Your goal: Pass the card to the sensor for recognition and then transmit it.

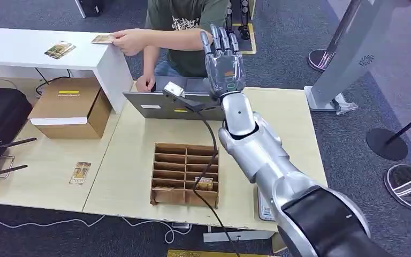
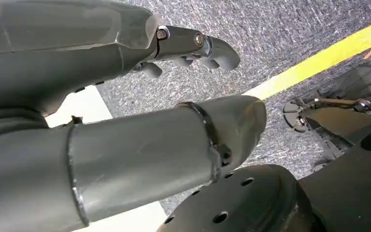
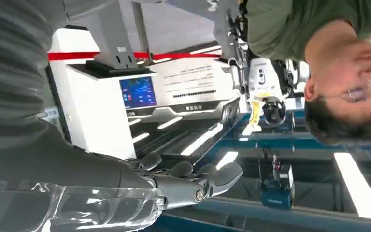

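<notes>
Pale wooden table (image 1: 139,134), flat and rectangular. White shelf (image 1: 21,48), smooth, boxy. Grey laptop (image 1: 160,104) beside a person's forearm. Brown cardboard divider tray (image 1: 184,174), ribbed into slots. One cardboard box (image 1: 69,110). Silver right hand (image 1: 225,56) raised upright, fingers straight and apart, holding nothing. Grey left hand (image 2: 125,72) hanging over carpet, fingers loosely bent, empty. Five cards: one card (image 1: 103,39) pinched by the person's hand (image 1: 131,40) at the shelf's edge, one on the shelf (image 1: 60,50), one on the table (image 1: 80,173), two in the divider tray.

no text or label legible anywhere
</notes>
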Controlling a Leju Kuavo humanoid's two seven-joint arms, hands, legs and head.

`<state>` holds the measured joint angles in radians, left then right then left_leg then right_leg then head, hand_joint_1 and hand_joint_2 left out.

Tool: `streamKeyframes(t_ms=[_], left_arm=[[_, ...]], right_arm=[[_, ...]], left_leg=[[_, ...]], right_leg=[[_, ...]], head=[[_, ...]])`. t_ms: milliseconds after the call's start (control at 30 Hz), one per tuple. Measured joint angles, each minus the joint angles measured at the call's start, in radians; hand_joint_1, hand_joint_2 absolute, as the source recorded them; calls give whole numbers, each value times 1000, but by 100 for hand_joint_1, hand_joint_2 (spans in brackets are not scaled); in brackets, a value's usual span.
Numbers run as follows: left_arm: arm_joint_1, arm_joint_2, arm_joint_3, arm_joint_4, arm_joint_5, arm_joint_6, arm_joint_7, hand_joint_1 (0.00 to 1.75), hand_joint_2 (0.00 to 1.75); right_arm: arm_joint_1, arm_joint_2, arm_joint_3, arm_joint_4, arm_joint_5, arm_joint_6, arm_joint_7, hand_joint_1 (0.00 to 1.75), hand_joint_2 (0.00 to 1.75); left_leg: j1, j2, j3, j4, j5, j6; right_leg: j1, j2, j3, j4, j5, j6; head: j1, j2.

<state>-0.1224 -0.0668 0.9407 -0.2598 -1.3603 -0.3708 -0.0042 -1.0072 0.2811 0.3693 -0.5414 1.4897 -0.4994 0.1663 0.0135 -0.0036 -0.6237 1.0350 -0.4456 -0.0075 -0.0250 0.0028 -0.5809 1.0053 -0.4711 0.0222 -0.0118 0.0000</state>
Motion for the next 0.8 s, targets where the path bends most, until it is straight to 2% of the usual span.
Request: streamKeyframes(t_ms=[100, 233, 367, 467, 533, 700, 800], left_arm=[[5, 0, 0, 0, 14, 5, -6, 0, 0], [18, 4, 0, 0, 36, 8, -17, 0, 0], [39, 11, 1, 0, 66, 13, -36, 0, 0], [60, 19, 12, 3, 84, 15, -52, 0, 0], [73, 21, 21, 3, 93, 15, -54, 0, 0], [90, 26, 51, 3, 110, 13, -60, 0, 0], [96, 27, 68, 3, 113, 13, -60, 0, 0]], right_arm=[[31, -1, -14, -47, 0, -43, -25, 0, 175], [95, -20, -24, -145, 0, -46, -47, 0, 175], [190, -69, -47, -286, 1, -42, -55, 0, 175], [271, -130, -72, -404, 1, -37, -45, 0, 175], [323, -177, -95, -482, 0, -11, -42, 0, 175], [484, -287, -145, -690, -29, 108, -52, 0, 175], [598, -332, -153, -806, -39, 135, -42, 0, 175]], left_leg=[[0, 0, 0, 0, 0, 0], [0, 0, 0, 0, 0, 0], [0, 0, 0, 0, 0, 0], [0, -1, 0, 0, -1, 1], [-1, -1, -1, 0, -1, 1], [-1, -1, -1, 0, -3, 3], [-1, -1, -1, 0, -4, 2]], right_leg=[[0, 0, 0, 0, 0, 0], [0, 0, -1, 0, 0, 0], [0, 0, -1, -1, 0, 0], [0, -1, 0, -2, -1, 1], [0, -1, 0, -2, 0, 1], [0, -2, 0, -2, -1, 1], [0, -1, 0, -2, -2, 2]], head=[[0, 0], [0, 0], [0, 0], [0, 0], [0, 0], [0, 0], [0, 0]])
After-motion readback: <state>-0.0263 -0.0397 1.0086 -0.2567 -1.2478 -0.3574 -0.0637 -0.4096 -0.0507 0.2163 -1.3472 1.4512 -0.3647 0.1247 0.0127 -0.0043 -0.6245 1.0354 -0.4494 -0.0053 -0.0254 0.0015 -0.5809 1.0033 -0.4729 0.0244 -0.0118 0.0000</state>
